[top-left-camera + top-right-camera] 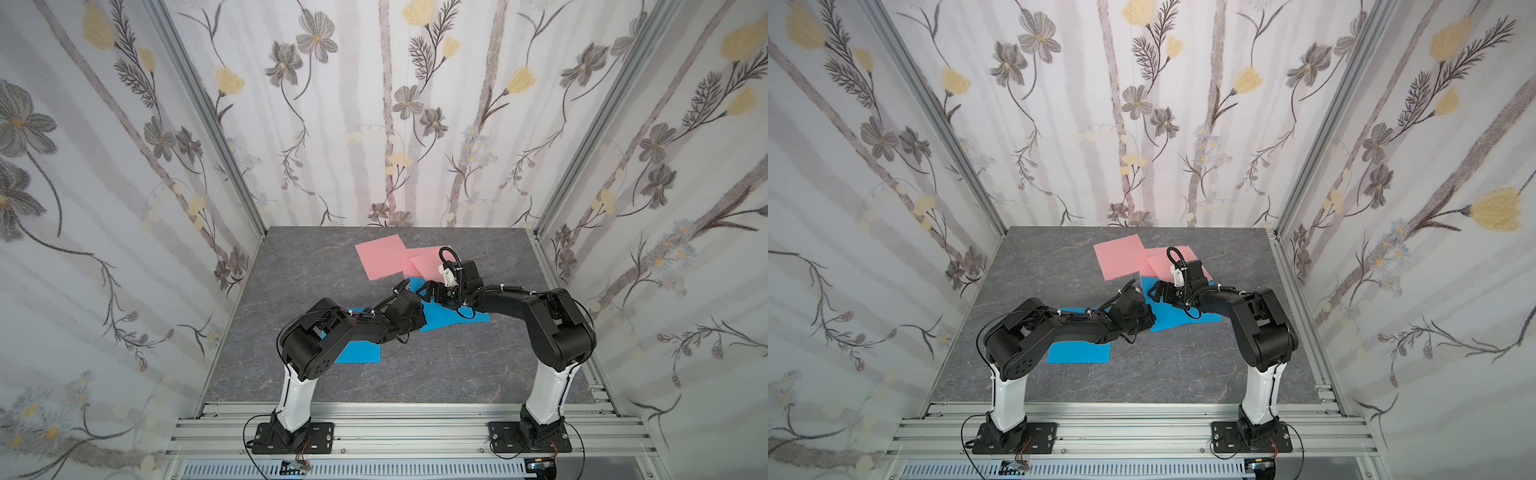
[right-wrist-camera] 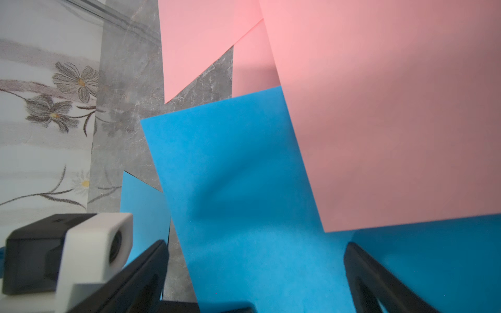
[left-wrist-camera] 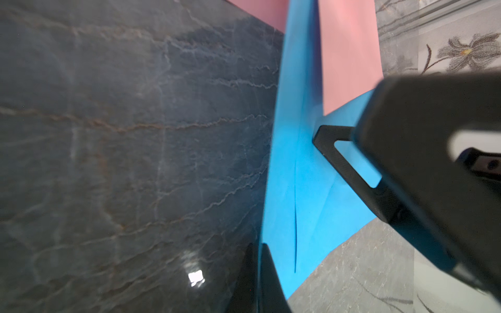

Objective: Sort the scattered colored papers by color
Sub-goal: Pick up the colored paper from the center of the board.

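Note:
Three pink papers [image 1: 380, 255] [image 1: 428, 262] overlap at the back of the table, showing as pink papers [image 1: 1119, 257] in both top views. Blue papers [image 1: 449, 318] lie overlapped in the middle, and another blue paper [image 1: 357, 353] lies partly under my left arm. My left gripper [image 3: 259, 271] is shut on the edge of a middle blue paper [image 3: 298, 162]; in a top view the left gripper [image 1: 415, 318] is mostly hidden by its wrist. My right gripper [image 2: 256, 245] stands open just above that blue paper [image 2: 230, 176], beside a pink paper [image 2: 379, 108]. The right gripper [image 1: 428, 289] faces the left one closely.
The dark marbled table [image 1: 311, 270] is walled by flowered panels on three sides, with an aluminium rail [image 1: 395, 432] at the front. The right gripper's finger [image 3: 347, 168] crosses the left wrist view. The left arm's white camera housing [image 2: 95, 244] sits close to the right gripper.

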Available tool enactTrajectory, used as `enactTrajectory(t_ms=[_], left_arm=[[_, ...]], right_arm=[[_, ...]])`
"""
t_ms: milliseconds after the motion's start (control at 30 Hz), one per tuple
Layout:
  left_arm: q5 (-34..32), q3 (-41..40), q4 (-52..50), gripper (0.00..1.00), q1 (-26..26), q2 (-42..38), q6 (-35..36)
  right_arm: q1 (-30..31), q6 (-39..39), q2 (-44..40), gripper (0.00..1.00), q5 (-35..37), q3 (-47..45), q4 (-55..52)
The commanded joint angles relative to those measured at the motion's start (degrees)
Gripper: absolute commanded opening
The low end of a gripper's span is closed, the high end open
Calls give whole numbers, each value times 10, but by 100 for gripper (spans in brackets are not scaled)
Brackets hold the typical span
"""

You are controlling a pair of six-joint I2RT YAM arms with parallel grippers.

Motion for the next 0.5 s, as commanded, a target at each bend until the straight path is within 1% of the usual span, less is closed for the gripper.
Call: enactTrajectory(t_ms=[0,133,333,467], left_arm=[[-8,2,-48,0,-1,-2,4],[-9,6,-60,0,0,-7,5],[-23,20,-102,0,0,-18,12],[-35,38,-144,0,0,-30,29]], right_arm=[[-1,-14,-16,100,15,5,-46],[-2,-24,-38,100,30,7,-60],[-6,-35,-62,100,33,27,-81],[-15,-68,-74,100,70,45,-130]])
